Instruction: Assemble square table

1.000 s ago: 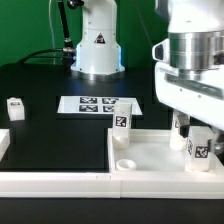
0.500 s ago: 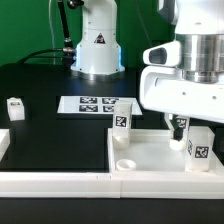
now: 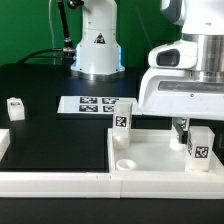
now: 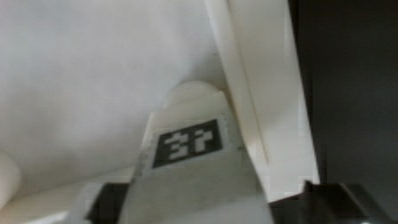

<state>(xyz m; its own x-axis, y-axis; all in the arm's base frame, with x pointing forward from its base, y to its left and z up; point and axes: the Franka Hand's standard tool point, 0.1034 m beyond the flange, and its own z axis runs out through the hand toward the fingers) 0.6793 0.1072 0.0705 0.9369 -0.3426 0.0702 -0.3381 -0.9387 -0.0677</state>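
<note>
The white square tabletop (image 3: 150,157) lies at the exterior view's right, rim up. A tagged white leg (image 3: 199,148) stands at its near right corner and another (image 3: 121,121) at its far left corner. A round socket (image 3: 126,163) at the near left is bare. My gripper (image 3: 180,127) hangs over the right side, fingers just below the top of a third leg (image 3: 178,142), mostly hidden behind the near one. In the wrist view a tagged leg (image 4: 187,140) stands on the tabletop (image 4: 89,80) between my open fingers (image 4: 217,205). A loose leg (image 3: 14,107) lies at the far left.
The marker board (image 3: 95,104) lies flat behind the tabletop. A long white rail (image 3: 55,181) runs along the front, with a short piece (image 3: 4,146) at the left. The robot base (image 3: 97,50) stands at the back.
My gripper has opened wider over the tabletop's right side. The legs have stayed where they stood.
</note>
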